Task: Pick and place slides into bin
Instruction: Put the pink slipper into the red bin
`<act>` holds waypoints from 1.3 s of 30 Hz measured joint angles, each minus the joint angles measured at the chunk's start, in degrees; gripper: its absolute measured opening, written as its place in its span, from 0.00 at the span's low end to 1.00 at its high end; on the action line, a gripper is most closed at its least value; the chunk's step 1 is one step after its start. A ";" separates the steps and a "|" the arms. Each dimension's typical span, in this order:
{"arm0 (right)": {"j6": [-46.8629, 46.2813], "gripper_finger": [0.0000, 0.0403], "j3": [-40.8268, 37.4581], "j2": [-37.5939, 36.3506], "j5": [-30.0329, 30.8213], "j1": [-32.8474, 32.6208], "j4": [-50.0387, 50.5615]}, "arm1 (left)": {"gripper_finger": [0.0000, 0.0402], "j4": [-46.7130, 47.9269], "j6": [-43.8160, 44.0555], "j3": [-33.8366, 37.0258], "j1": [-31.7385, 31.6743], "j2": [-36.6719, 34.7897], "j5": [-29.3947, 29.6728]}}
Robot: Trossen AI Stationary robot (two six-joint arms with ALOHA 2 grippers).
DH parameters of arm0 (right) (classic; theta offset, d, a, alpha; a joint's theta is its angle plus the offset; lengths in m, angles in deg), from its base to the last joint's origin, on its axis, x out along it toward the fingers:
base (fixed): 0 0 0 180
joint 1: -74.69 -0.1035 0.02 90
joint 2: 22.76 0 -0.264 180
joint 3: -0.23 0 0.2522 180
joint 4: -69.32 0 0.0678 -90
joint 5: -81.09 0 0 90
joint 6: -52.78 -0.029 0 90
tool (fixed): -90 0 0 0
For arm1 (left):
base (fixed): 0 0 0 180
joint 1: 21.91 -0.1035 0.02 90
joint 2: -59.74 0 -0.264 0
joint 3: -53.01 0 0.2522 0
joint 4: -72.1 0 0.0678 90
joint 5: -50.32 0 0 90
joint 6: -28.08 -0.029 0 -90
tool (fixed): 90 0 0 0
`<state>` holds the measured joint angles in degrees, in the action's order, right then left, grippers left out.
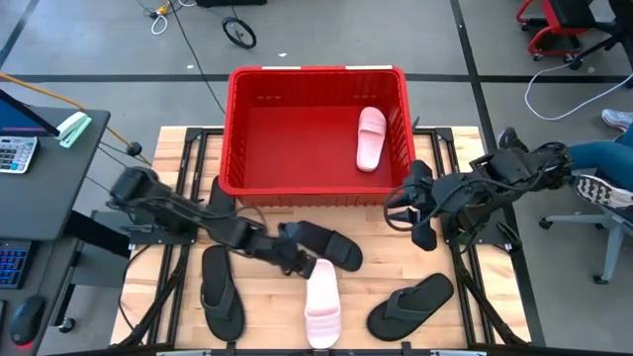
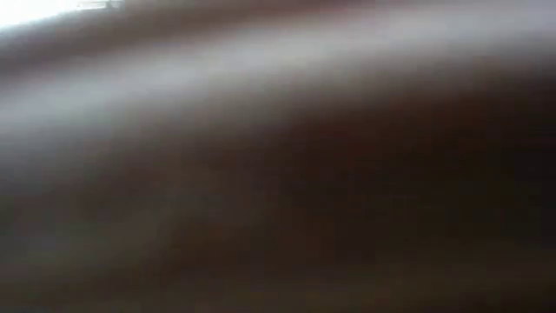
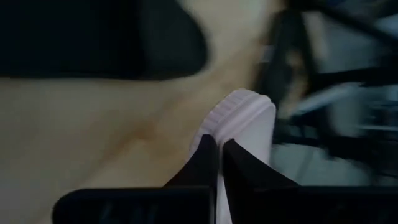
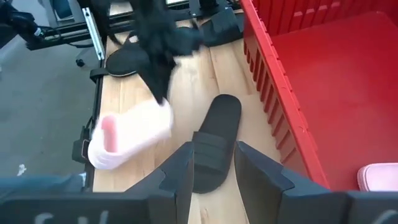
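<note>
The red bin stands at the table's far middle with one pale pink slide lying inside. My left gripper is shut on a second pale pink slide at the table's near middle. It also shows in the right wrist view. A black broad-strap slide lies flat just beyond it. My right gripper is open and empty, off the bin's near right corner, pointing toward that black slide. The low view is blocked by something dark. My left gripper pinches the pink slide between its two fingers at the end nearest the bin, on a thin edge. The fingers slant down from the table's left. The slide sits tilted below the fingers; I cannot tell whether its near end rests on the table.
A black flip-flop lies at the near left and another at the near right. A further black slide lies by the bin's near left corner under my left arm. A person's legs show off the table's right.
</note>
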<state>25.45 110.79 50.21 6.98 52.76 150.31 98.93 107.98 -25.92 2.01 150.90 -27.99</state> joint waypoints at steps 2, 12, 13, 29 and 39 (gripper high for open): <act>0.08 0.30 0.00 0.00 0.26 -0.12 0.00 | 0.03 0.00 -0.80 0.00 1.26 -3.82 4.22; -1.11 0.30 0.00 0.00 5.27 -0.11 -0.07 | 0.03 0.17 -13.89 -0.17 1.26 -17.75 38.52; -1.89 0.30 0.00 0.00 6.78 -0.11 -0.35 | 0.03 0.28 -15.85 -0.15 0.66 -18.59 41.25; -6.96 0.30 0.00 0.13 22.77 10.23 -6.90 | 0.02 -31.17 -50.89 -0.13 -13.25 -20.31 51.76; 3.68 0.30 0.00 0.15 13.97 16.75 -20.40 | 0.02 -48.49 -65.96 -0.13 -15.52 -20.31 48.46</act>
<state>29.13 110.79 50.36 20.95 69.51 129.91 50.44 42.03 -26.05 -13.51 130.59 20.47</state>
